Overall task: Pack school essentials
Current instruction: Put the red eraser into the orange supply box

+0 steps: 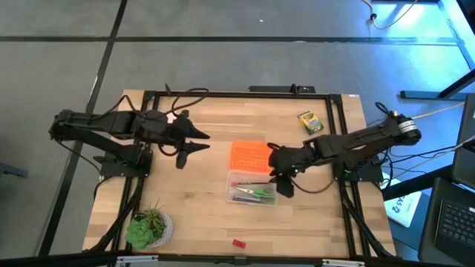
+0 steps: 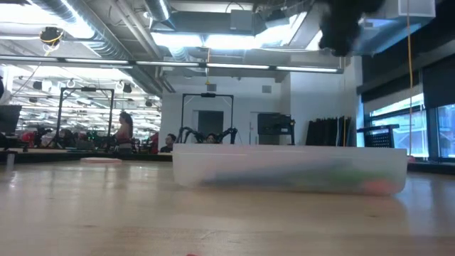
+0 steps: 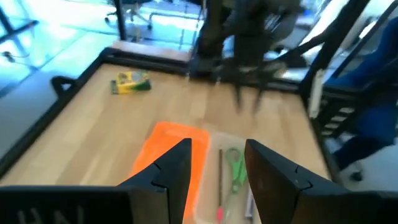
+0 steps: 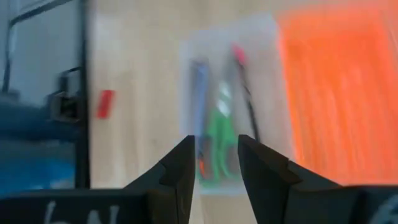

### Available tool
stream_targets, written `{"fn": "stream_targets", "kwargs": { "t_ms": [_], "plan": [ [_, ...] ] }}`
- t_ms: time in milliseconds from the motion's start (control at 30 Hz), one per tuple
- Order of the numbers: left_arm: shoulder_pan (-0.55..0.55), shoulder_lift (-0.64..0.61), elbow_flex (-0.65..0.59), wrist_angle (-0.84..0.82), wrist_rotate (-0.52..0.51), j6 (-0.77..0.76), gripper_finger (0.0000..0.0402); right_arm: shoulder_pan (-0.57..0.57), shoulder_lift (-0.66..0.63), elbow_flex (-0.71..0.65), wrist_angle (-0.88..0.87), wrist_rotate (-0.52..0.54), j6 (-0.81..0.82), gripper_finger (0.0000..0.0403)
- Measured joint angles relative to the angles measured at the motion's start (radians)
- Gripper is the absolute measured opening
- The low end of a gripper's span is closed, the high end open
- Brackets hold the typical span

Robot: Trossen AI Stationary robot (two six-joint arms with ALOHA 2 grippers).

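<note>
A clear plastic box [image 1: 251, 188] lies open on the table's middle. It holds green-handled scissors [image 4: 219, 127], a purple pen [image 4: 199, 93] and a thin dark pencil [image 4: 249, 102]. Its orange perforated lid [image 1: 248, 154] lies flat just beyond it. My right gripper [image 1: 284, 185] hovers open over the box's right end, pointing down, and shows as a dark shape [image 2: 345, 25] in the low view. My left gripper [image 1: 203, 141] hangs open left of the lid. The crayon box [image 1: 310, 122] lies near the far right. The red eraser [image 1: 238, 242] lies at the near edge. The pink note pad lies left of the lid.
A green potted plant [image 1: 148, 227] stands at the near left corner. A dark frame [image 1: 223, 93] runs round the table's edges. Bare wood lies between the box and the eraser and left of the box. People show far off in the room [image 2: 125, 131].
</note>
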Motion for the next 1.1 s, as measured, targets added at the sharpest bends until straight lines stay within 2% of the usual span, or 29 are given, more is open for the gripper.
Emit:
{"fn": "stream_targets", "kwargs": {
  "t_ms": [167,233,400,600,667,833,1000,1100],
  "plan": [
    [-0.039,0.002,-0.001,-0.063,-0.054,0.033,0.0142,0.115,0.001,0.082,0.046,0.0,-0.293,0.0124],
    [-0.049,0.002,-0.001,-0.065,-0.058,0.045,0.0142,0.16,0.002,0.082,0.084,0.01,-0.341,0.0124],
    [-0.072,0.002,-0.001,-0.07,-0.057,0.078,0.0142,0.238,0.043,0.082,0.214,0.046,-0.289,0.0124],
    [-0.129,0.002,-0.001,-0.079,-0.02,0.115,0.0142,0.292,0.197,0.083,0.402,0.082,-0.133,0.0124],
    [-0.149,0.002,-0.001,-0.089,0.005,0.122,0.0142,0.305,0.259,0.105,0.414,0.085,-0.094,0.0124],
    [-0.187,0.002,-0.001,-0.098,0.025,0.122,0.0142,0.336,0.426,0.257,0.359,0.084,-0.079,0.0124],
    [-0.206,0.002,-0.001,-0.098,0.025,0.122,0.0142,0.348,0.569,0.435,0.183,0.08,-0.051,0.0124],
    [-0.213,0.002,0.0,-0.099,0.025,0.122,0.0142,0.348,0.612,0.503,0.113,0.077,-0.025,0.0124]
  ]
}}
